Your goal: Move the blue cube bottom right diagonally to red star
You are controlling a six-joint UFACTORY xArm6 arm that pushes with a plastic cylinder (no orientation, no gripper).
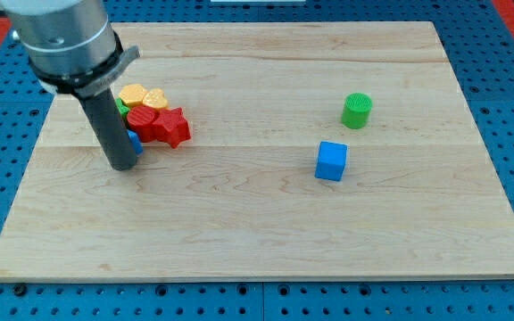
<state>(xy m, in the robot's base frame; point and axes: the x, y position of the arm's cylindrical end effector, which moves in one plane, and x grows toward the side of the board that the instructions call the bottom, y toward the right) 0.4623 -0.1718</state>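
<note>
The blue cube [331, 161] sits alone right of the board's middle. The red star [173, 127] lies at the left in a tight cluster of blocks. My tip [123, 167] rests on the board at the cluster's lower left, far to the left of the blue cube. The dark rod covers part of the cluster. A small blue block [135, 141] shows just beside the rod, mostly hidden by it.
The cluster also holds a red block [143, 119], an orange block [133, 94], a yellow block [156, 99] and a sliver of a green block [121, 105]. A green cylinder [357, 111] stands above and right of the blue cube. The wooden board [257, 241] ends near every view edge.
</note>
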